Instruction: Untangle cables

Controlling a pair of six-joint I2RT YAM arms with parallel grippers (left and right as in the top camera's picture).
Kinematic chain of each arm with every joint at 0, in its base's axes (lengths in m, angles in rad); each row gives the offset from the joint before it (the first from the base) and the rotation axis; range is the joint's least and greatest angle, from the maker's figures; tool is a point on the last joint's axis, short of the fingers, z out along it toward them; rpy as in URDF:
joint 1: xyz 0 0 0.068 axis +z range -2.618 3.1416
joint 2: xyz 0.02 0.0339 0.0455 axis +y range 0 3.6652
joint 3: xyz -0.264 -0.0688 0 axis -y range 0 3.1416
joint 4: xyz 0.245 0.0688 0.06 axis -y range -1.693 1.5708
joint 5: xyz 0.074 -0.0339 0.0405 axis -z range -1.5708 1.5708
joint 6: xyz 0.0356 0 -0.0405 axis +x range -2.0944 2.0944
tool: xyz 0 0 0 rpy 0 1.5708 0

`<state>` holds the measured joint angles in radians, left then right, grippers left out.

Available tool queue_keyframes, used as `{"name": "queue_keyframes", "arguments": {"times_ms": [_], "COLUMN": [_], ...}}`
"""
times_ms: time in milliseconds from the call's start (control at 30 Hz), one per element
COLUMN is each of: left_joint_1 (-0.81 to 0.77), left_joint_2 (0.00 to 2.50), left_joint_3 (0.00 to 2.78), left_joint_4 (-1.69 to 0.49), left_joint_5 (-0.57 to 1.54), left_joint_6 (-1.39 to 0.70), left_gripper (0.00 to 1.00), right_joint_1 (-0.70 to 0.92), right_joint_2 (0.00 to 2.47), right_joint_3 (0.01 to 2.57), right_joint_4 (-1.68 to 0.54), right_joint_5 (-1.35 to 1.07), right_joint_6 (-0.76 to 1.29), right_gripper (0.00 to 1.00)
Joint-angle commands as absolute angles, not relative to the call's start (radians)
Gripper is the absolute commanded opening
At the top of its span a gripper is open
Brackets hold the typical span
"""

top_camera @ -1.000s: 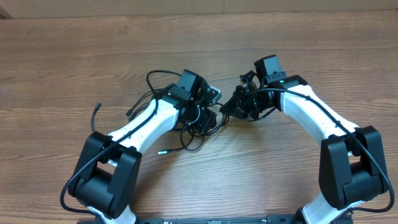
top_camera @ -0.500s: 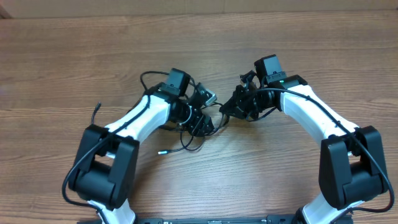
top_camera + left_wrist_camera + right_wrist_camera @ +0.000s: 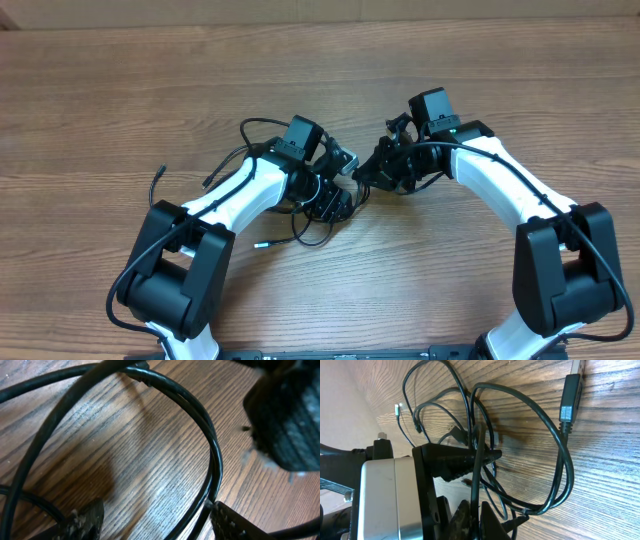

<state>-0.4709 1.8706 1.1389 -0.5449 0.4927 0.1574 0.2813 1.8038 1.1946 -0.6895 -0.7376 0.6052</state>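
Observation:
The cables are thin black cords tangled in the middle of the wooden table, under both grippers. My left gripper sits low over the tangle. Its jaws stand wide apart, and a doubled cable loop runs along the inside of its right fingertip without being pinched. My right gripper is shut on one cable strand that rises between its fingertips. A black USB plug lies loose on the wood beyond it.
One loose cable end trails to the left. Another with a pale tip lies nearer the front. The two grippers almost touch, and the right gripper's black body crowds the left wrist view. Thick arm wires run along both white arms.
The left gripper swung left and came back toward the tangle, and its jaws opened wider. The right arm has stayed in place, still pinching its strand.

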Motion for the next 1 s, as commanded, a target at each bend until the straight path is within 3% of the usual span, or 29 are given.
{"name": "queue_keyframes", "arguments": {"times_ms": [0, 100, 167, 267, 333, 633, 800, 900, 967], "left_joint_1": [-0.477, -0.489, -0.491, -0.485, -0.450, -0.292, -0.287, -0.288, -0.288], "left_joint_2": [1.892, 1.893, 1.893, 1.893, 1.890, 1.855, 1.663, 1.451, 1.354], "left_joint_3": [1.135, 1.135, 1.135, 1.136, 1.144, 1.152, 1.154, 1.154, 1.154], "left_joint_4": [-0.541, -0.535, -0.533, -0.531, -0.548, -0.627, -0.641, -0.644, -0.654], "left_joint_5": [0.466, 0.405, 0.377, 0.337, 0.332, 0.532, 0.639, 0.685, 0.642], "left_joint_6": [0.149, 0.133, 0.133, 0.101, 0.096, 0.168, 0.187, 0.165, 0.147], "left_gripper": [0.69, 0.66, 0.53, 0.18, 0.11, 0.06, 0.06, 0.08, 0.14], "right_joint_1": [0.280, 0.280, 0.280, 0.280, 0.280, 0.283, 0.313, 0.392, 0.422], "right_joint_2": [1.803, 1.803, 1.803, 1.803, 1.803, 1.803, 1.803, 1.803, 1.803], "right_joint_3": [1.188, 1.188, 1.188, 1.188, 1.188, 1.188, 1.188, 1.188, 1.188], "right_joint_4": [-0.674, -0.644, -0.636, -0.636, -0.638, -0.647, -0.570, -0.404, -0.408], "right_joint_5": [-0.763, -0.807, -0.806, -0.805, -0.767, -0.583, -0.562, -0.517, -0.404], "right_joint_6": [0.632, 0.674, 0.681, 0.680, 0.680, 0.682, 0.711, 0.712, 0.785], "right_gripper": [0.08, 0.06, 0.04, 0.04, 0.04, 0.04, 0.04, 0.04, 0.04]}}
